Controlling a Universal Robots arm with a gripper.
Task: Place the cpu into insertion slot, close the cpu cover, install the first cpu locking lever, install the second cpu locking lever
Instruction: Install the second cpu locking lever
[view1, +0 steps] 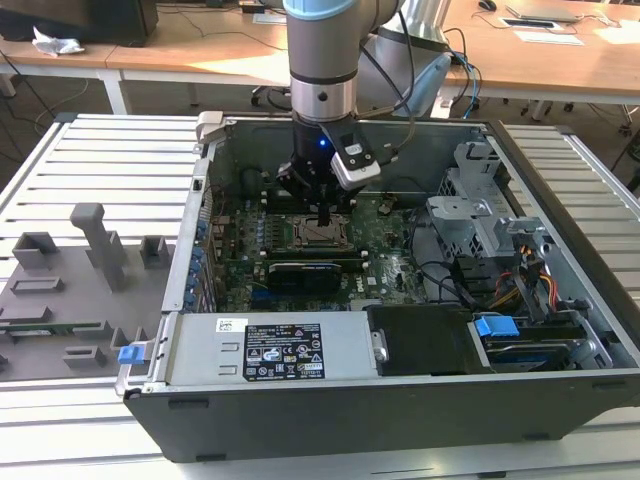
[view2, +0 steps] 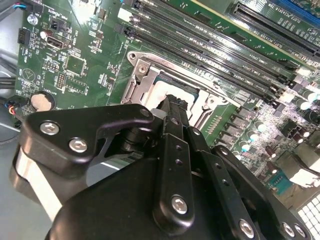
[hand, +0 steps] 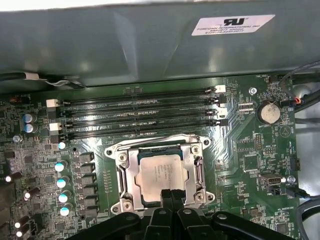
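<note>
The black claw (view1: 325, 213) hangs from the big silver and blue robot arm (view1: 322, 60) inside an open dark grey computer case (view1: 400, 400). The case lies on a table (view1: 90, 170) made of pale metal slats.

In the first wrist view, the small flat square chip with a silver-grey top (hand: 162, 172) lies inside the square black socket with a silver rim (hand: 161, 175). The thin silver metal frame plate (hand: 131, 175) is down flat around the chip, so the chip shows through its big window. The two fingers of the claw (hand: 171, 196) are pressed together with no gap, and they hold nothing. Their tips sit at the edge of the chip, right over the frame plate. In the second wrist view the claw (view2: 172, 107) blocks much of the socket (view2: 165, 85).

Around the socket is the green board (hand: 250, 160). Long black memory slots (hand: 135, 107) run just beside the socket. A round silver coin battery (hand: 270, 112) sits well apart from it. A row of small round silver cans (hand: 62, 182) stands near the socket's other side.

In the exterior view, a grey box with a white label (view1: 265, 350) lies along the near side of the case. A grey tray with block shapes (view1: 70, 290) sits on the table at the exterior view's left. Wooden desks (view1: 560, 60) stand behind.
</note>
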